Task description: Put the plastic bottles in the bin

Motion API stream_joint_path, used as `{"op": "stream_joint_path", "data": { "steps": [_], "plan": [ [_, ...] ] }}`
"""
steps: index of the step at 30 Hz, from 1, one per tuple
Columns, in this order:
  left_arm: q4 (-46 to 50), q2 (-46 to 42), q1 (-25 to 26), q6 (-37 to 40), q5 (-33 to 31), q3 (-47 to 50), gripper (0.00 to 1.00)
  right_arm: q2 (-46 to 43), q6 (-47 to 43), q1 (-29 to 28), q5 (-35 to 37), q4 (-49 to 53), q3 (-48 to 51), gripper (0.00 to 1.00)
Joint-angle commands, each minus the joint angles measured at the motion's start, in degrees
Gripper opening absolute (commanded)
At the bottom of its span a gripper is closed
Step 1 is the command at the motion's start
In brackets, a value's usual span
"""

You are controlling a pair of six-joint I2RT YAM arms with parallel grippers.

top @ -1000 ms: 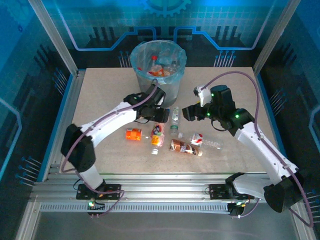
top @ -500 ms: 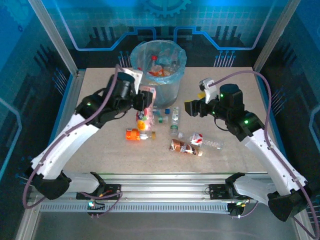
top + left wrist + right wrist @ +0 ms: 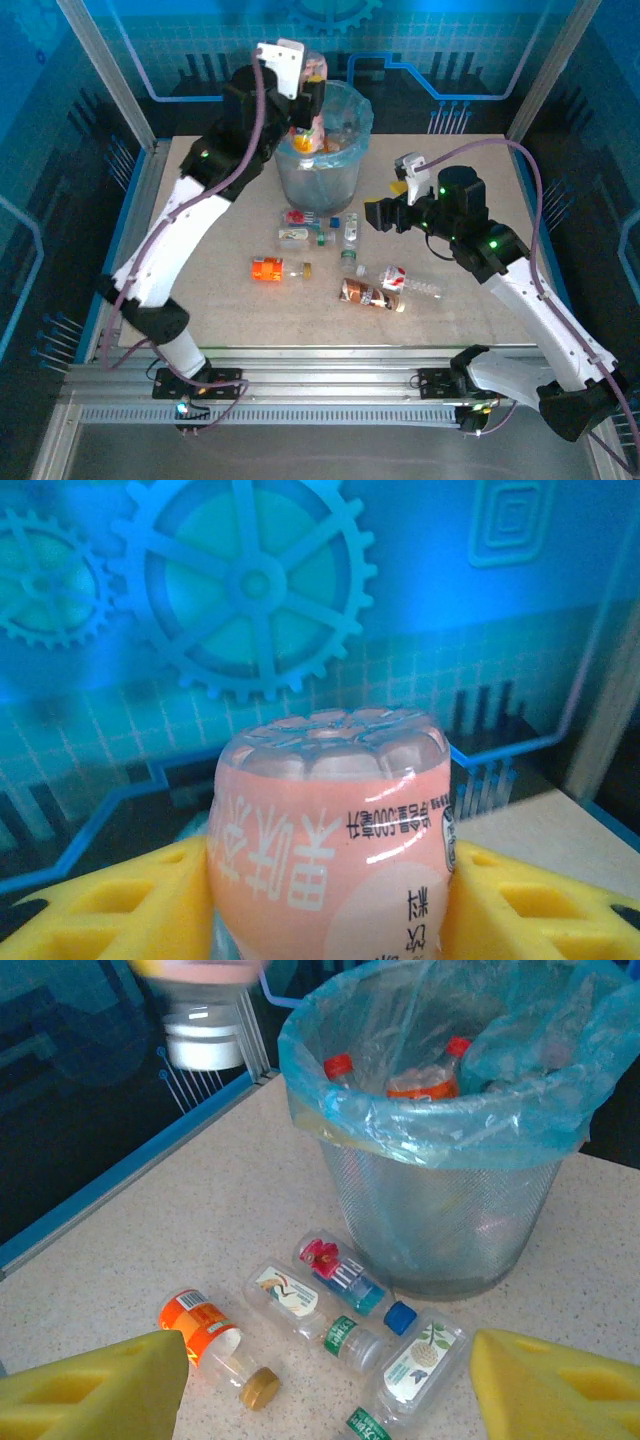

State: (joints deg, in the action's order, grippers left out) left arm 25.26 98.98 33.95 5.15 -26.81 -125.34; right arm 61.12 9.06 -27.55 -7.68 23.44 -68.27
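Left gripper [image 3: 311,100] has swung up from mid-table to top centre, pinching the pink-labelled bottle [image 3: 317,72] over the bin [image 3: 322,182]; right gripper [image 3: 372,215] hangs spread, centre-right, above loose bottles [image 3: 268,268]

Blue glow tints the printed backdrop panel [image 3: 250,590]; the speckled beige tabletop [image 3: 220,320] is evenly bright, shadows faint. Glare streaks the pink-labelled clear plastic bottle [image 3: 330,830], blurred in the right wrist view.
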Motion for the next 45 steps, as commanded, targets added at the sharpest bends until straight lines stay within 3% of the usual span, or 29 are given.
{"op": "stream_joint_path", "data": {
  "steps": [1,6,17,20,24,26,33,40,45],
  "plan": [
    [-11.53,5.00,-2.50,3.46,-5.14,-4.73,0.54,-0.82,0.48,-1.16,1.30,-1.02,-2.20,0.75],
    [-22.09,10.73,-4.12,4.87,-6.92,-2.98,0.54,-1.18,0.11,-1.44,2.19,0.17,-2.74,0.75],
    [-46.34,7.37,-4.17,5.68,-6.35,22.47,0.58,-3.24,0.81,-1.80,2.95,0.54,-0.29,0.75],
    [-48.63,5.61,-4.18,4.85,-6.82,27.20,0.62,-3.49,0.87,-1.96,3.11,0.54,0.23,0.75],
    [-50.20,2.61,-4.19,3.67,-6.50,32.80,0.77,-3.55,0.88,-2.22,3.30,0.77,0.24,0.75],
    [-50.15,0.93,-4.16,2.97,-6.46,34.34,0.78,-3.55,0.57,-2.40,3.46,0.64,0.18,0.75],
    [-41.38,-2.17,-4.81,-0.47,-6.30,31.94,0.78,-1.66,-0.16,-2.67,3.31,0.77,-1.64,0.75],
    [-7.67,6.21,-7.03,-9.70,-0.60,11.53,0.64,0.27,0.34,-3.28,2.41,0.57,-2.32,0.75],
    [6.36,11.31,-9.27,-17.06,7.94,4.04,0.53,1.63,0.18,-3.48,1.90,2.07,-2.76,0.75]
  ]
}}
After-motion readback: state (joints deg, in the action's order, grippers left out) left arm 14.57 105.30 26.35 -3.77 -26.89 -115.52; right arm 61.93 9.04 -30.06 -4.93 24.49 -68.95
